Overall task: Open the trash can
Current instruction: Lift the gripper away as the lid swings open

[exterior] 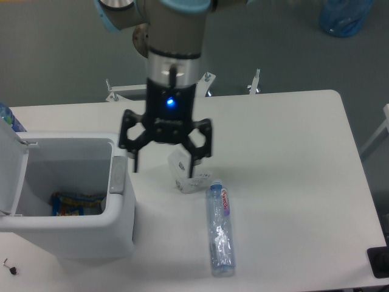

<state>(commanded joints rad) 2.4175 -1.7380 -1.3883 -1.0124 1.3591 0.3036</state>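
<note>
Trash can (73,234) seen open, lid (11,173) upright at left. Task judged done. Gripper (164,167) fingers spread, empty, beside button strip (118,176). Only clear withdrawal called for.

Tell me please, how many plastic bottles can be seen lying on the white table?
1. The clear plastic bottle lies on the table, right of the open trash can, below the gripper. Others may be hidden.

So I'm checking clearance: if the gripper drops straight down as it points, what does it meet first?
Probably the small crumpled clear wrapper on the table, just under the open gripper. Depth from this one view is uncertain.
</note>
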